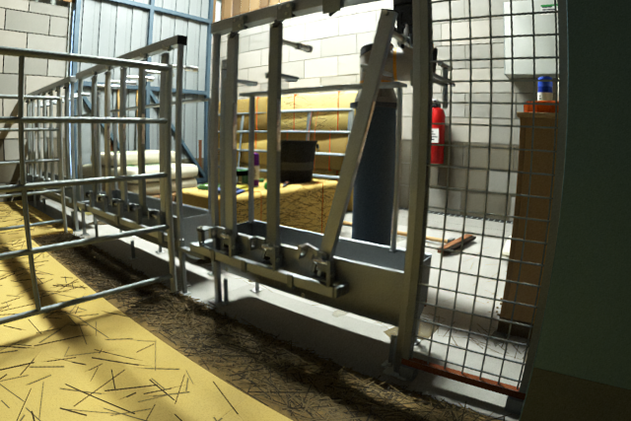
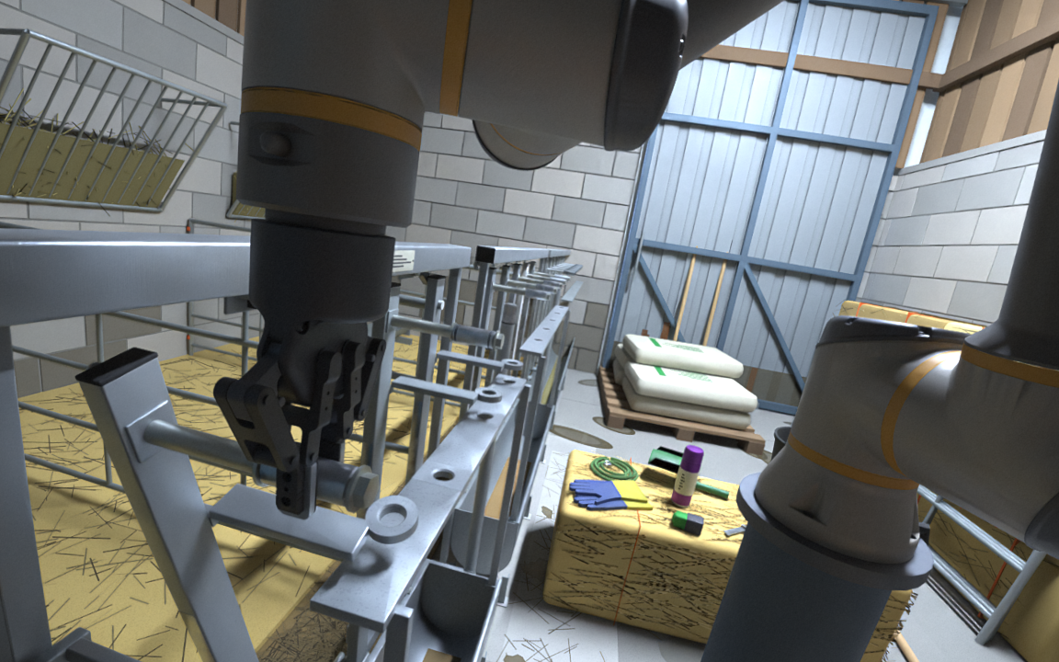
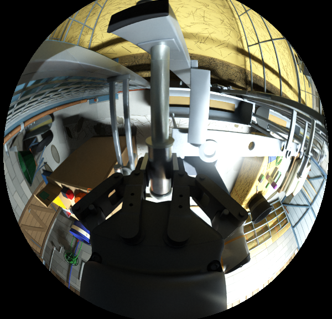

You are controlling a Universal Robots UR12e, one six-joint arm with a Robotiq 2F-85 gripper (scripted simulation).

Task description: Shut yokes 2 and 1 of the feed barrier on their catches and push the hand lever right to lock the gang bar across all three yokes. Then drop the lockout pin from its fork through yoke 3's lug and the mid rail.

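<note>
My gripper [image 2: 303,482] [image 3: 159,185] is hidden behind the barrier's end post in the side camera. It is closed on the round handle bar [image 2: 262,461] [image 3: 160,110] of the nearest yoke, with a finger on each side of the bar's end. That yoke [image 1: 359,131] [image 2: 159,486] leans tilted away from its post. The other two yokes [image 1: 274,141] [image 1: 229,141] stand upright further along. The nearest yoke's lug [image 2: 391,519] [image 3: 209,150] juts out beside the mid rail [image 2: 451,461], which has holes in it. I cannot pick out the hand lever or the lockout pin.
The arm's base column [image 2: 797,576] stands right of the barrier. A hay bale [image 2: 640,552] with gloves, a bottle and small items sits beside it. A mesh panel [image 1: 484,177] closes the barrier's end. A trough [image 1: 326,253] runs below the yokes.
</note>
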